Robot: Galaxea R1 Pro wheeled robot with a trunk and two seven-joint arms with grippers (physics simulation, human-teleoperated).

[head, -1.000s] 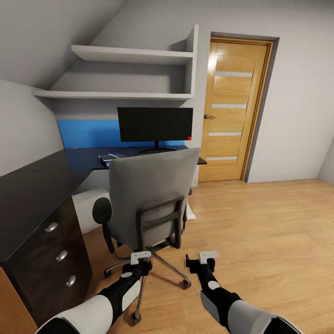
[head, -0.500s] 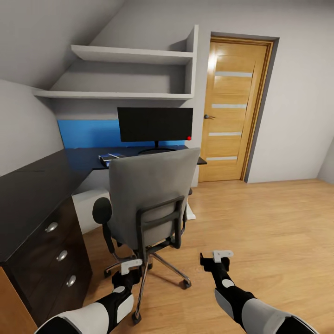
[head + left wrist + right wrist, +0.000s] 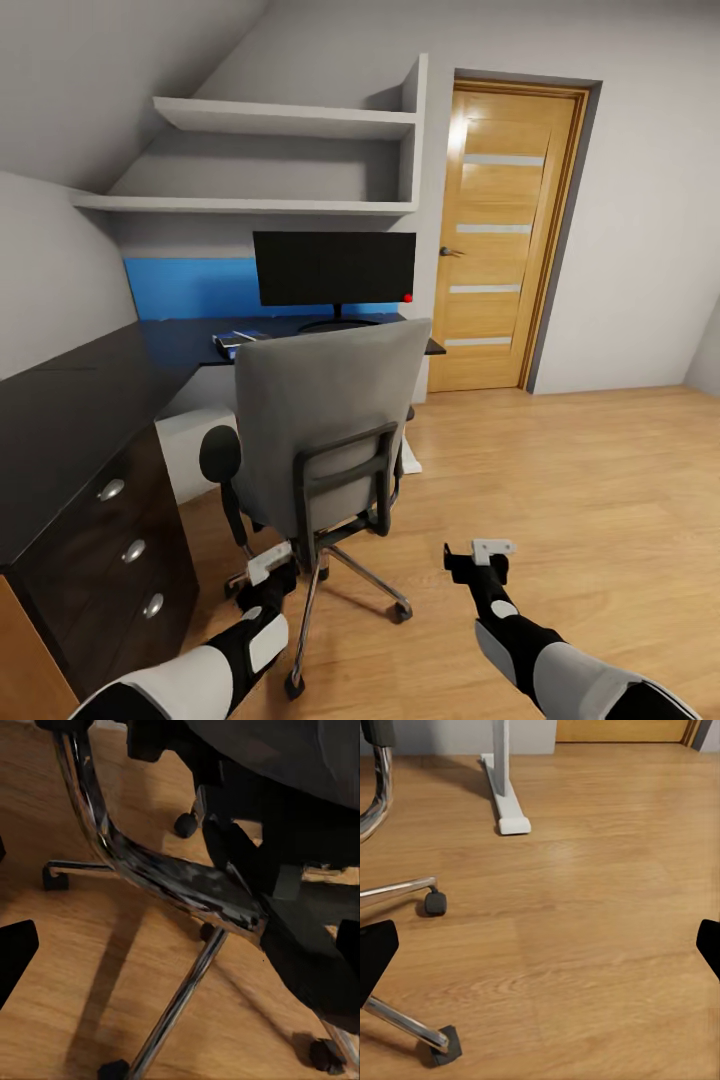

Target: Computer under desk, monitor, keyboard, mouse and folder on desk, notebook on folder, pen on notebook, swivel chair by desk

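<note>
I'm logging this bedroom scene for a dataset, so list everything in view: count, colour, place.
swivel chair: one, grey, chrome base, in front of the desk
desk: one, L-shaped, black top, left and rear
monitor: one, black, on the desk
blue items: count unclear, on the desk behind the chair
drawer unit: one, black, three round knobs, under the desk at left
shelves: two, white, above the monitor
door: one, wooden, shut, right of the desk
left gripper: one, open, low beside the chair base
right gripper: one, open, over bare floor
</note>
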